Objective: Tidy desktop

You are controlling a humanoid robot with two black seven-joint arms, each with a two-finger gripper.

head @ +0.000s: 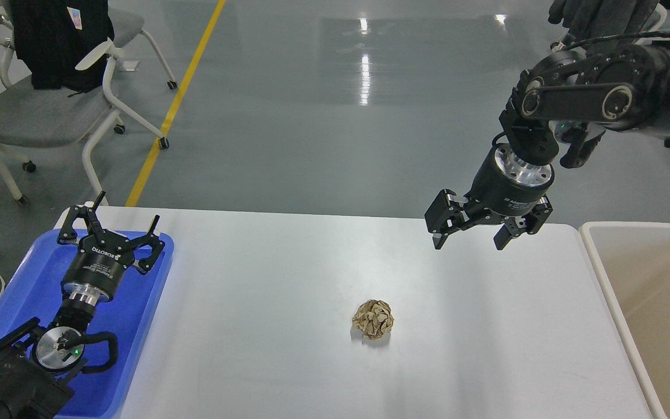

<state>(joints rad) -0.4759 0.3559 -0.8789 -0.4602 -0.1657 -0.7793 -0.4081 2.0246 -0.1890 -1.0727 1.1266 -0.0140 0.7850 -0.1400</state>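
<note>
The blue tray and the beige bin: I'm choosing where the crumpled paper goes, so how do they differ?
The blue tray is shallow with a low rim; the beige bin looks deeper, with a cream rim. The tray sits at the desktop's left end under the open left claw; the bin stands off its right edge, nearer the open right claw. Neither shows any contents.

Lying mid-desktop (pixel 288 262): paper ball (pixel 373 319); sitting at left edge: tray (pixel 137 314); standing off right edge: bin (pixel 597 256).
</note>
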